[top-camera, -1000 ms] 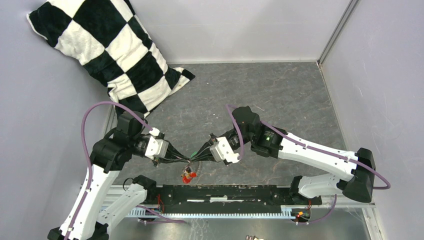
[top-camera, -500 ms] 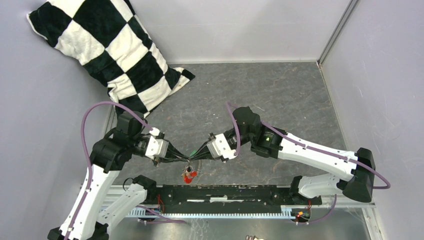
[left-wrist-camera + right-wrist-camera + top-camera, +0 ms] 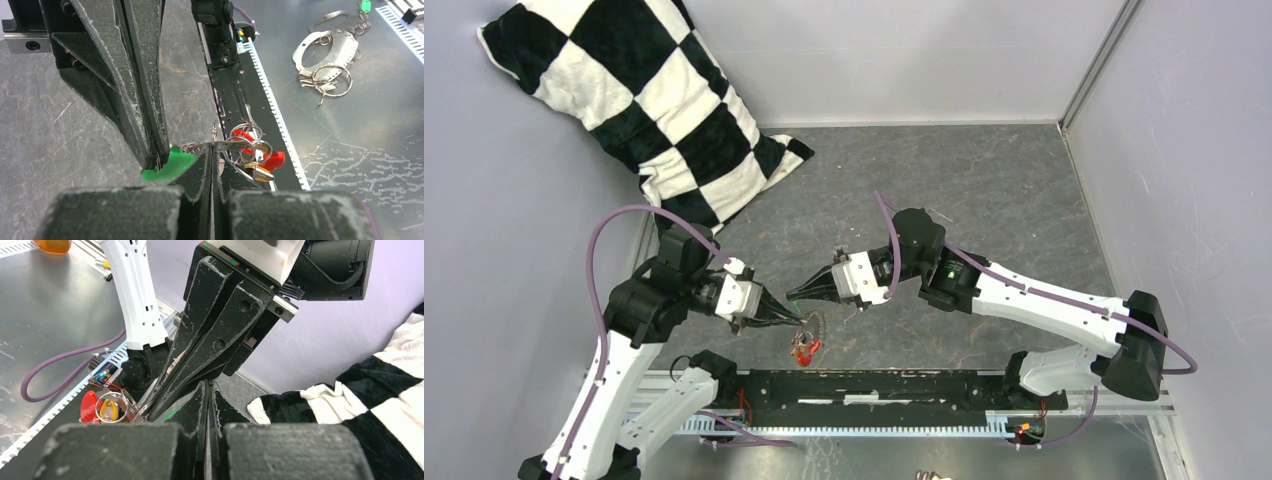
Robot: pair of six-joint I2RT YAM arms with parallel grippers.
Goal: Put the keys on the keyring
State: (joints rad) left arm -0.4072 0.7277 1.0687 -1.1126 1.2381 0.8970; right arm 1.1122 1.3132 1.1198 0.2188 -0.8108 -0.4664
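Both arms angle inward; left gripper [image 3: 800, 320] pinches keyring [image 3: 230, 145], right gripper [image 3: 792, 295] green key [image 3: 169, 164].

Bright, diffuse overhead light, with only faint shadows on the desk [image 3: 984, 190]. Top view sharp; the left claw [image 3: 211, 152] and right claw [image 3: 207, 390] blur near each wrist lens — soft sheen on the metal sheet [image 3: 360, 150].

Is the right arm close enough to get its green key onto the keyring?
Probably yes. The right gripper, shut on the green key, is right beside the keyring pinched in the left gripper, with nothing between them.
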